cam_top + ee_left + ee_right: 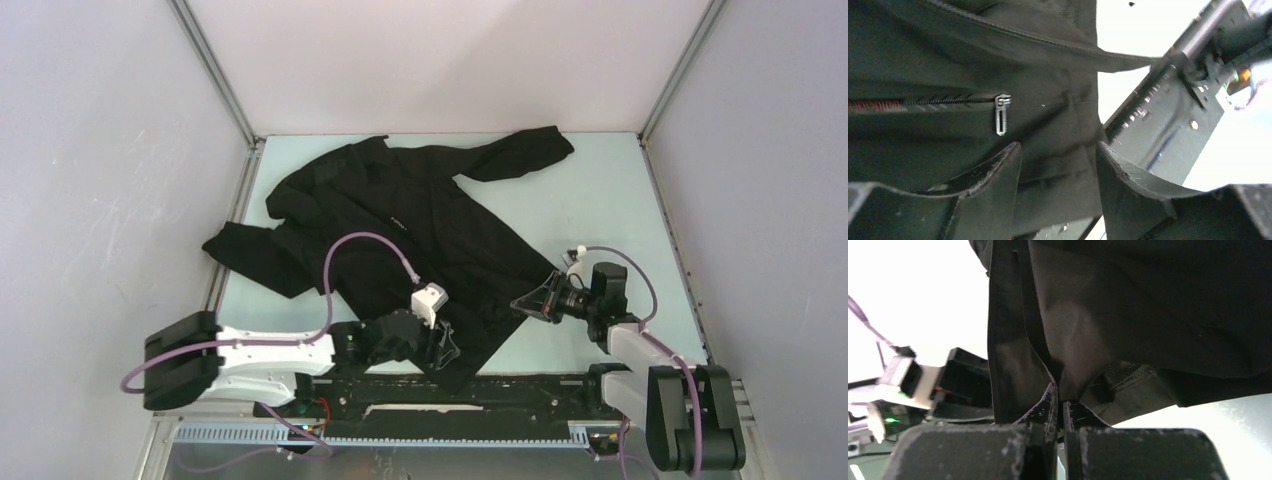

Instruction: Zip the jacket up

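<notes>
The black jacket (410,240) lies spread on the pale table, collar at the far left, hem at the near edge. My left gripper (441,347) is open over the near hem corner; in the left wrist view the fabric (1058,150) shows between its spread fingers (998,190). A silvery pocket zip pull (1001,115) hangs just beyond the left finger, and the front zipper teeth (1048,42) run across the top. My right gripper (528,303) is shut on the jacket's right hem edge (1068,370), pinching a fold of fabric between its fingertips (1050,407).
The black metal rail (520,385) runs along the table's near edge under the hem and shows in the left wrist view (1168,120). Grey walls with aluminium posts (215,75) enclose the table. The left arm's white wrist block (430,298) sits over the jacket.
</notes>
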`<control>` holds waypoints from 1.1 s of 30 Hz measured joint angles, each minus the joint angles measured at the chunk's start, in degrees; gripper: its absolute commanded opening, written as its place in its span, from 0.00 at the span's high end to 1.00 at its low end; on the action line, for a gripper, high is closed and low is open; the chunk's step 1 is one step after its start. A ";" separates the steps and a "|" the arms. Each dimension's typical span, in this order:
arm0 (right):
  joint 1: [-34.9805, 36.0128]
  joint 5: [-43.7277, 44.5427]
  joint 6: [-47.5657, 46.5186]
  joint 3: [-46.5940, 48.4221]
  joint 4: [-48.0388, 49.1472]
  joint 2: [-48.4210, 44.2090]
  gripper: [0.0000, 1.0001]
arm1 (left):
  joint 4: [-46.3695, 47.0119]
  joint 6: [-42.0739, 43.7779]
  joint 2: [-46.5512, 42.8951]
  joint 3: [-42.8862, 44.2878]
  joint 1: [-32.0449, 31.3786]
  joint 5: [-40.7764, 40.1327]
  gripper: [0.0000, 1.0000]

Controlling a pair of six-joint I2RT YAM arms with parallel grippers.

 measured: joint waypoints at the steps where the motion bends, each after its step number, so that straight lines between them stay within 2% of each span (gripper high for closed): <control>1: 0.00 -0.24 -1.27 0.33 -0.92 -0.55 1.00 | -2.51 2.80 -2.14 0.85 -0.04 0.74 0.39; 5: 0.00 0.15 -5.77 1.70 -5.11 -5.03 1.00 | -15.15 16.55 -9.05 10.47 -0.20 2.38 0.40; 7: 0.00 0.66 -7.30 2.12 -6.67 -7.72 1.00 | -16.06 23.28 -11.04 14.56 -0.17 2.19 0.38; 10: 0.00 1.44 -8.85 2.32 -8.26 -10.80 1.00 | -13.20 34.73 -13.49 15.87 0.37 2.51 0.39; 12: 0.00 1.75 -9.40 2.32 -8.81 -11.39 1.00 | -13.55 40.96 -13.00 16.44 1.68 4.66 0.39; 16: 0.00 1.68 -9.60 2.32 -9.77 -11.37 1.00 | -20.11 50.53 -7.02 22.71 8.00 15.30 0.36; 19: 0.00 1.68 -9.66 2.32 -9.84 -11.37 1.00 | -24.83 57.13 -2.60 27.19 11.08 20.44 0.36; 24: 0.00 0.96 -9.60 2.32 -9.33 -11.17 1.00 | -29.29 64.81 4.44 30.77 11.87 31.47 0.38; 29: -1.36 0.13 -9.55 2.32 -9.09 -11.13 1.00 | -29.81 66.20 10.21 31.85 12.07 39.74 0.42; 33: -1.60 -0.42 -9.55 2.32 -8.90 -11.13 1.00 | -28.06 66.12 12.31 31.85 12.15 42.69 0.47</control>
